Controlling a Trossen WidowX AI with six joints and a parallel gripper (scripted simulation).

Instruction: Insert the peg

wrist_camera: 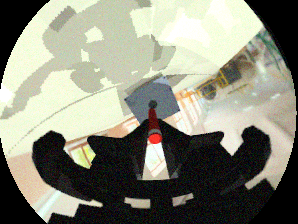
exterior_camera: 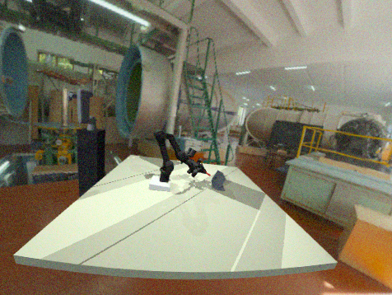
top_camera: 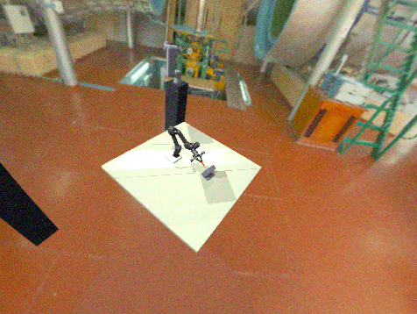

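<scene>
The red peg [top_camera: 202,163] [exterior_camera: 208,175] [wrist_camera: 153,120] is held between the fingers of my gripper [top_camera: 201,160] [exterior_camera: 205,171] [wrist_camera: 153,121], off the table. Its near end looks round in the wrist view. The blue-grey sloped panel [top_camera: 209,171] [exterior_camera: 218,180] [wrist_camera: 167,102] stands just beyond the peg. Its dark hole [wrist_camera: 153,104] shows in the wrist view, and the peg's far end overlaps the lower edge of the hole there. In the top and exterior views the peg's tip is close to the panel; whether it touches cannot be told.
The arm's white base [top_camera: 174,159] [exterior_camera: 159,184] sits on the pale table [top_camera: 175,193] [exterior_camera: 165,235], behind the gripper. Shadows lie across the table top. A dark pillar [top_camera: 175,103] [exterior_camera: 91,161] stands at the table's far side.
</scene>
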